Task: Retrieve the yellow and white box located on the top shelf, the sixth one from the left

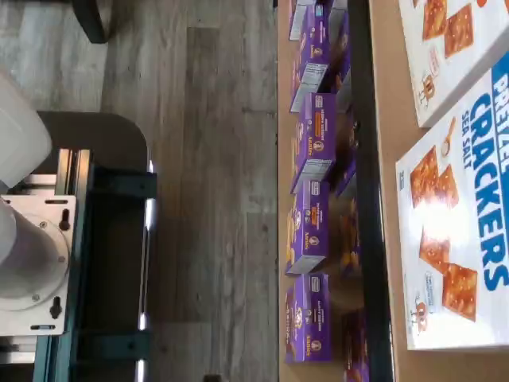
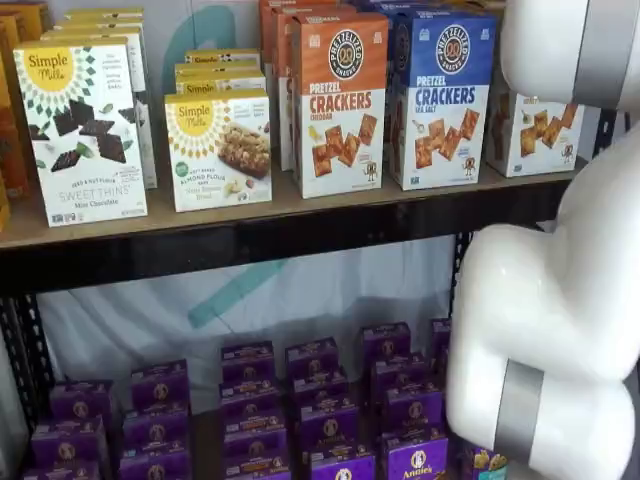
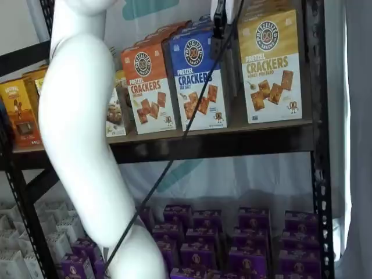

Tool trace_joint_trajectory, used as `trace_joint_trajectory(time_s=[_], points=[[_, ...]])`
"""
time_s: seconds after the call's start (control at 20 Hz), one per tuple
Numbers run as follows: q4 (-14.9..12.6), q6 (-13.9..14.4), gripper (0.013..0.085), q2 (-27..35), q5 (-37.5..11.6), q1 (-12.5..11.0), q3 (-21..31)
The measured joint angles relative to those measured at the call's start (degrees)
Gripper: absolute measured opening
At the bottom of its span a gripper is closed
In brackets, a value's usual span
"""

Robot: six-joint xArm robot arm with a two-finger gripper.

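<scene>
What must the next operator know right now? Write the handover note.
Claw: black fingers hang at a shelf view's top edge, open, holding nothing.
Yellow and white box: upright on the top shelf, right of the blue Pretzel Crackers box, untouched.
Done: no grasp yet.
Left: bring the claw to the box, grip it, draw it off the shelf.

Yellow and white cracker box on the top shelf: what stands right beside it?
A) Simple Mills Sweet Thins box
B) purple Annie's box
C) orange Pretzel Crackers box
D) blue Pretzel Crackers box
D: in a shelf view the yellow and white box stands at the right end of the top shelf, and its only direct neighbour is the blue Pretzel Crackers box.
</scene>
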Motion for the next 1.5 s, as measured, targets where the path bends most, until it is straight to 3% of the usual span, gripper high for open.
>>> trace_joint_trajectory(time_s=[0.05,0.1,0.15,0.35,0.6,0.85,0.95,1.25,1.5], points=[[-1.45,-0.10,0.0850,0.07,0.16,0.66,-0.28],[-5.14,-0.34,0.0850,-0.11,0.42,2.53,-0.55],[-6.21,-0.40,0.0850,-0.50,0.38,3.01,-0.21],[-6.10,-0.56,0.0850,-1.76,-0.36,2.75,1.38],[-0.84,-0.67,0.0850,-2.98,-2.25,-0.17,2.92],[9.48,-0.68,0.0850,-6.34,-8.85,-5.05,7.76],[11.94,-1.02,0.0850,-7.28,-11.64,-6.15,9.01],[15.11,-2.66,0.0850,-8.48,-18.24,-7.60,10.73],[15.18,-6.49,0.0850,-12.21,-31.13,-5.69,16.96]])
